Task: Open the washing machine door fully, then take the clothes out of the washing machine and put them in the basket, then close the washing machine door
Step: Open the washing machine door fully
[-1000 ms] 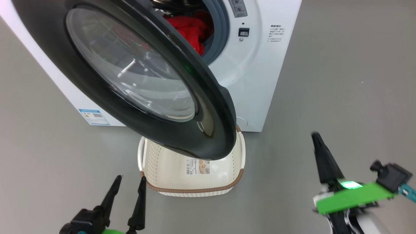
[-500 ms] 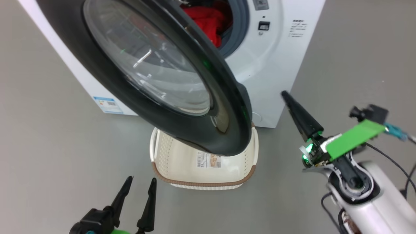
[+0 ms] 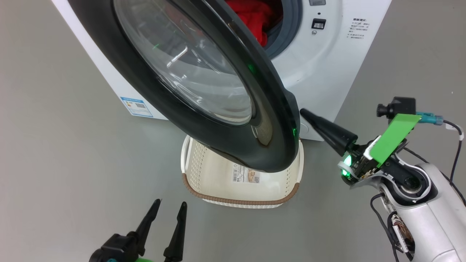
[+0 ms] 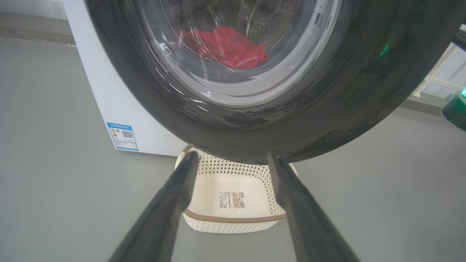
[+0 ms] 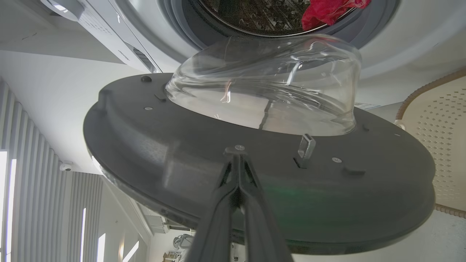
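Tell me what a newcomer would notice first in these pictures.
The glossy black door with its bulging glass stands partly open across the head view, the basket on the floor below it. Red clothes show in the drum behind. The right gripper, fingers together, points at the door's edge.

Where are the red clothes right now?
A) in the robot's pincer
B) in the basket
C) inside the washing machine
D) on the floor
C: the red clothes lie inside the drum of the washing machine, behind its open door, while the basket on the floor has just a paper label in it.
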Available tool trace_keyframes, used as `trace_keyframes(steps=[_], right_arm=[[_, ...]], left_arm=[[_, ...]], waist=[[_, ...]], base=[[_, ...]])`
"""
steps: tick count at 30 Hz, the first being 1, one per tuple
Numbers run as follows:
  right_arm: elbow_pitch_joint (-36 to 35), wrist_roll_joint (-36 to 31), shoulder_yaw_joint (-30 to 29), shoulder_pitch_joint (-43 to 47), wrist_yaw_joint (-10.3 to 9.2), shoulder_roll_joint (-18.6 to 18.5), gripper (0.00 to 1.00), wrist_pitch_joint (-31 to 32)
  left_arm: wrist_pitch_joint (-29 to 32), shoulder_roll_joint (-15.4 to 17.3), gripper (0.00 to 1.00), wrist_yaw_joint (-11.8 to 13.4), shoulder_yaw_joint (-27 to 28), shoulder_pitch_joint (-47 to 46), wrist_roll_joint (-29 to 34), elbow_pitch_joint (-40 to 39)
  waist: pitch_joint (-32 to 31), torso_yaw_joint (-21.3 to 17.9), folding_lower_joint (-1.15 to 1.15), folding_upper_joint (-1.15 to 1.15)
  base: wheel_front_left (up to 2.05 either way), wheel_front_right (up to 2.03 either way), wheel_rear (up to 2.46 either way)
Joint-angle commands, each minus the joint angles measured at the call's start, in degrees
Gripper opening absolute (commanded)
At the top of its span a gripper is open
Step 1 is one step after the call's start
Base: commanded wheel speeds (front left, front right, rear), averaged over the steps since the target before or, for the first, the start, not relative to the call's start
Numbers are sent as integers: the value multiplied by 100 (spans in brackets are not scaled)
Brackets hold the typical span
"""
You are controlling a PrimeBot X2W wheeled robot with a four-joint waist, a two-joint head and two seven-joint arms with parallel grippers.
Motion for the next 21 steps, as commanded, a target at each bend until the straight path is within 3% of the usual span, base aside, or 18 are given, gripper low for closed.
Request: trace_keyframes(steps=[1, 21], right_arm=[[-102, -66, 25, -169, 44, 81, 0, 96], [-179, -559, 238, 308, 44, 574, 0, 968]], left_arm=[[-70, 60, 100, 35, 158, -173, -74, -96], [-70, 60, 100, 70, 75, 8, -88, -59]], waist=[[-4, 12, 0, 0], [-382, 356, 0, 0]], base=[[0, 0, 0], [0, 0, 0]])
